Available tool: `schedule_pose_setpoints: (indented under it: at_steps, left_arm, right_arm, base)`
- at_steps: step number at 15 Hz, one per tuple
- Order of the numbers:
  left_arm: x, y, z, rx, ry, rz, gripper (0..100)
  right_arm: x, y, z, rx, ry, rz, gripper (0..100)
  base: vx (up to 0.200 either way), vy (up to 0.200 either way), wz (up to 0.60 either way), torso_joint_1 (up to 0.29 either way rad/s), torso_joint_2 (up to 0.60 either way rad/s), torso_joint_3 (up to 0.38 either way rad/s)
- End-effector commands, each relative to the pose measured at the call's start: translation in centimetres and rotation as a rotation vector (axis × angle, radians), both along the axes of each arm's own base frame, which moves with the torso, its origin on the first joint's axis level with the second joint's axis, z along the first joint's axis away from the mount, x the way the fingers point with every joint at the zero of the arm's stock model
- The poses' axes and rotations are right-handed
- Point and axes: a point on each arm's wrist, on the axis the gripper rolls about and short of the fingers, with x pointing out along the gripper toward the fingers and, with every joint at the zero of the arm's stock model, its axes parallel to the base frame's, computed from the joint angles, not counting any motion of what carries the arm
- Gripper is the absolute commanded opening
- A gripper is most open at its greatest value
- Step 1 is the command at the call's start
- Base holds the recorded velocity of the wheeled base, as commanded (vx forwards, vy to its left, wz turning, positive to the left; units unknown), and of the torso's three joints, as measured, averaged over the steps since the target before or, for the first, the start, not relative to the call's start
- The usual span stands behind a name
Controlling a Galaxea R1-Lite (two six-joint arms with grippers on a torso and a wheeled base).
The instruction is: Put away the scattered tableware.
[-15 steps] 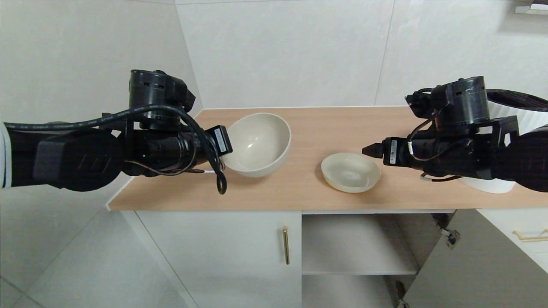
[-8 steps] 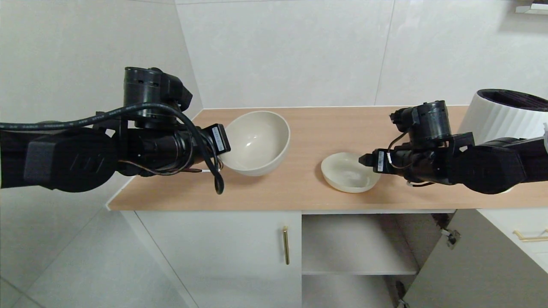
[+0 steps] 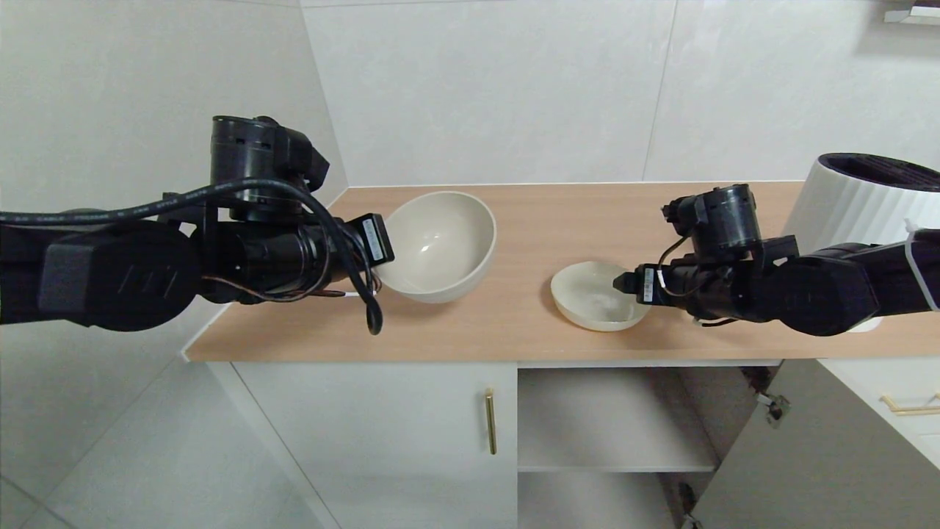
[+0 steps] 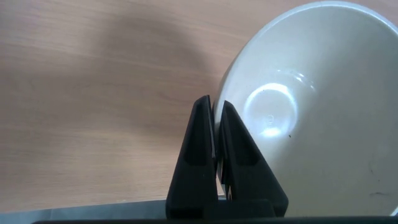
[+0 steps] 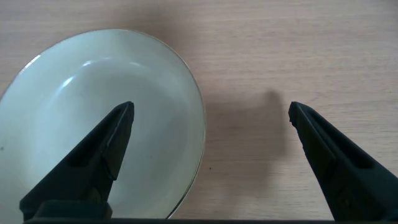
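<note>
left hand (image 4: 214, 102) pinching tilted bowl (image 4: 311, 93) rim, right hand (image 5: 210, 109) wide astride dish (image 5: 74, 93) rim (wrist labels (image 3: 376, 239) unreadable)

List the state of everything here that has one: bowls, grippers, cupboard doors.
left gripper: shut on large bowl rim.
right gripper: open, straddling small dish rim.
large bowl: tilted.
small dish: flat on countertop, ungripped.
left cupboard door: shut.
right cupboard door: open.
white ribbed container: upright.
</note>
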Motion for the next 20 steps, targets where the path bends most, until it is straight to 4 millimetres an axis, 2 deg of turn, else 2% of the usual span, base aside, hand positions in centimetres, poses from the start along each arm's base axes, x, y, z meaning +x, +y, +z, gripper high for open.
schedule_pose_setpoints:
  at_steps: [1,2,8,14,17,20]
  left_arm:
    - [-0.1,0.0,-0.2,0.004,0.006,-0.002,0]
    - [-0.1,-0.1,-0.2,0.004,0.006,-0.003,0]
    - [-0.3,-0.1,-0.2,0.004,0.006,-0.005,0]
    - [-0.4,0.0,-0.1,0.004,0.006,-0.006,0]
    - [-1.1,-0.2,-0.4,0.008,0.017,-0.017,0]
    - [-3.5,0.3,0.2,0.01,0.007,-0.038,0]
  right_arm:
    - [0.0,0.0,-0.2,-0.002,0.005,0.0,100]
    - [0.0,0.0,-0.2,-0.001,0.005,0.0,0]
    - [0.0,0.1,-0.4,-0.001,0.01,0.005,0]
    - [-0.7,-0.2,0.7,0.009,-0.006,0.006,0]
    - [-3.4,-1.0,2.8,0.029,-0.043,0.025,0]
    - [-5.7,-1.8,4.2,0.047,-0.044,0.062,0]
  base:
    - [0.0,0.0,0.0,0.0,0.0,0.0]
    - [0.0,0.0,0.0,0.0,0.0,0.0]
    - [0.0,0.0,0.0,0.0,0.0,0.0]
    - [0.0,0.0,0.0,0.0,0.0,0.0]
    - [0.0,0.0,0.0,0.0,0.0,0.0]
    - [0.0,0.0,0.0,0.0,0.0,0.0]
